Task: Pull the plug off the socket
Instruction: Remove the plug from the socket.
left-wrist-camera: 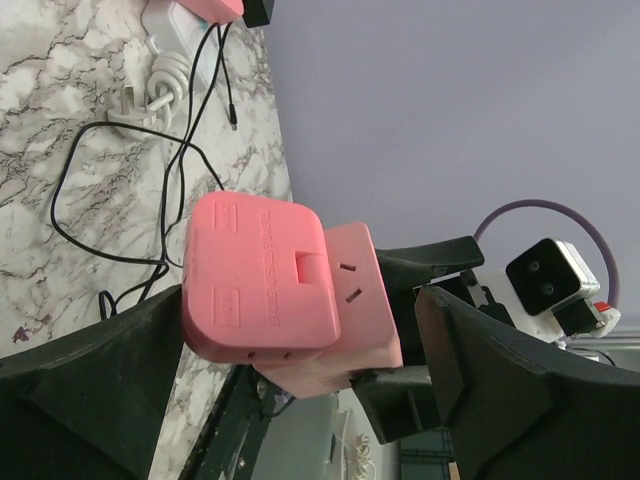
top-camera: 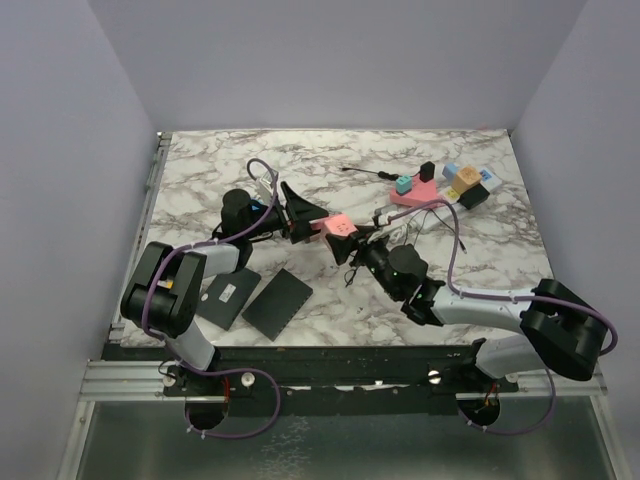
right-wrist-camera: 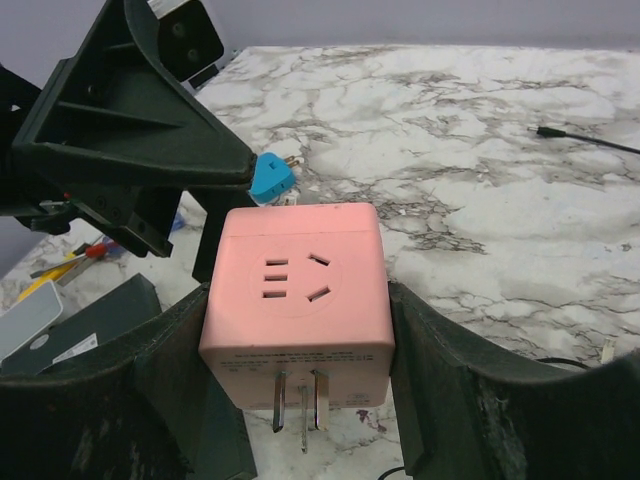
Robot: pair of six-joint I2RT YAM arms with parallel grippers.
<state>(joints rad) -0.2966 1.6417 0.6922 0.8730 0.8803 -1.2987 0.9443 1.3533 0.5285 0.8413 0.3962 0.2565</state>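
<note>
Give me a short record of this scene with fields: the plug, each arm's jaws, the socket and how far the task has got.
plug: pink cube, prongs bare, held above the table
right gripper: jaws closed on the plug's two sides
left gripper: jaws open, one either side of the plug, not gripping
socket: far right of the marble table, apart from the plug, coloured blocks along it
task: plug looks already off the socket

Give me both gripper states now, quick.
Left gripper: open, jaws clear of the pink adapter cube, holding nothing.
Right gripper: closed on the pink adapter cube.
</note>
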